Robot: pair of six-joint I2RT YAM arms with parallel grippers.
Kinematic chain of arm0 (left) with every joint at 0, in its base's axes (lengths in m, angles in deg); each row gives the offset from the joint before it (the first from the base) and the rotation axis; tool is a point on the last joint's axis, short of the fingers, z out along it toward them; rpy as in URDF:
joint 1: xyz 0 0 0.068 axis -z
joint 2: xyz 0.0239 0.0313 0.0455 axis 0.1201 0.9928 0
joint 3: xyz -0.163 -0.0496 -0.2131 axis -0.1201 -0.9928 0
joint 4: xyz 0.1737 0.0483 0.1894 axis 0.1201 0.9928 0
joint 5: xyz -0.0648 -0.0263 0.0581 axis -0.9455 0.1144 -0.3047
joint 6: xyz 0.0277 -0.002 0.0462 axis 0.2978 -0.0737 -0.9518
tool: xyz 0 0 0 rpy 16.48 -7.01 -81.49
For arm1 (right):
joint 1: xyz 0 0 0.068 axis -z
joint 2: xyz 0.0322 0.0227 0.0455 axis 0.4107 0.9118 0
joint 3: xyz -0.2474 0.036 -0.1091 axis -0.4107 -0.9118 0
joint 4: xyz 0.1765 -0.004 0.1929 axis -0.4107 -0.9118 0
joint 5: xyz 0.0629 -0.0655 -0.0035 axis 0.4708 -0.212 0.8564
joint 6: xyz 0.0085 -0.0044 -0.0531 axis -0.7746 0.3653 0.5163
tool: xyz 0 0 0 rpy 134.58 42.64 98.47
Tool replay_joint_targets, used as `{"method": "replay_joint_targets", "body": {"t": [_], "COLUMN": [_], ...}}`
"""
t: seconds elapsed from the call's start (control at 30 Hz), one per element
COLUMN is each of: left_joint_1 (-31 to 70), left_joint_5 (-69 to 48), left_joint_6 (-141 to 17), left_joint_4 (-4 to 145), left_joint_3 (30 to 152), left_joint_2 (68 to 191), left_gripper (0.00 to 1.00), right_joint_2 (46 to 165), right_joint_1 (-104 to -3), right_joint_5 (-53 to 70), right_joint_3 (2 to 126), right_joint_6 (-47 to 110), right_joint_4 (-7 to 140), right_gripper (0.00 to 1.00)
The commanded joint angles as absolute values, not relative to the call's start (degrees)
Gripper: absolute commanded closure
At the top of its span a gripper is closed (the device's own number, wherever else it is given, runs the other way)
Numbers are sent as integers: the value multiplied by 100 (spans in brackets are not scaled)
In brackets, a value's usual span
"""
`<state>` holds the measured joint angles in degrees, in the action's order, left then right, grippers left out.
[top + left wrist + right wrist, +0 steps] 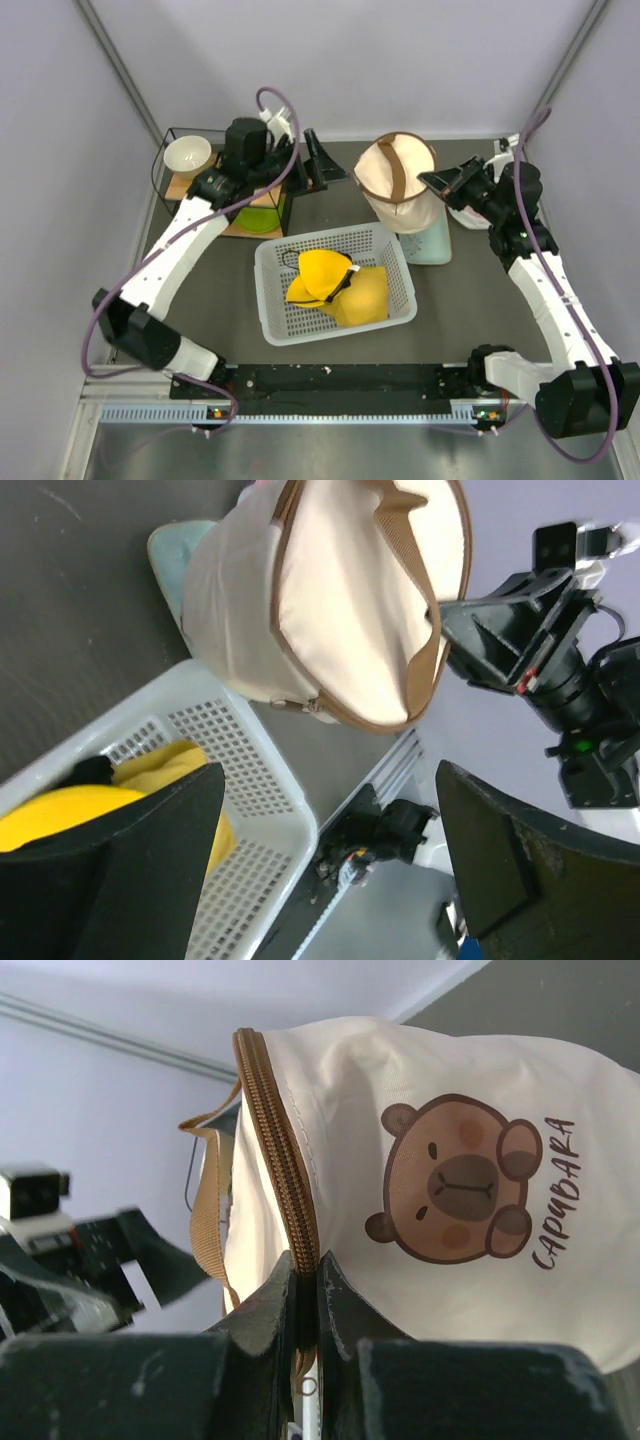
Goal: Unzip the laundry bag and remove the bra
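The cream laundry bag [400,185] with brown strap and trim is held up in the air at the back right, its round end facing up. It shows in the left wrist view [340,590] and in the right wrist view [450,1180], where a capybara print faces the camera. My right gripper [437,183] is shut on the bag's brown zipper seam [285,1160], fingers pinched together [306,1275]. My left gripper [318,160] is open and empty, off the bag's left side [330,850]. The bra is not in view.
A white lattice basket [270,300] in the middle holds a yellow padded garment [340,285]. A pale green mat [432,245] lies under the bag. A wire frame with a white bowl [187,155] and green plate stands back left.
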<state>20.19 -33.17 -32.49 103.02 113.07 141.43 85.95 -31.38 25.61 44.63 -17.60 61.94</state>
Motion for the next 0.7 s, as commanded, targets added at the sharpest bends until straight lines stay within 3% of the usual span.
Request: {"method": "replay_joint_targets", "body": {"t": [0.0, 0.23, 0.67], "left_joint_1": [2061, 2210, 2667], "left_joint_5": [-2965, -3272, -3282], "left_joint_6": [-1579, -672, -205], "left_joint_4": [8552, 7944, 7408], "left_joint_3": [9691, 9398, 9943], "left_joint_2": [13048, 13283, 14302], "left_gripper": [9, 3, 8], "right_joint_2": [8339, 8400, 8453], "right_joint_1": [-3181, -3181, -3181], "right_joint_5": [2046, 2212, 2388], "right_joint_3": [4569, 4437, 4279], "right_joint_6": [-2241, -2372, -2250], "right_joint_4": [6913, 7194, 7116], "right_gripper": [100, 100, 100]}}
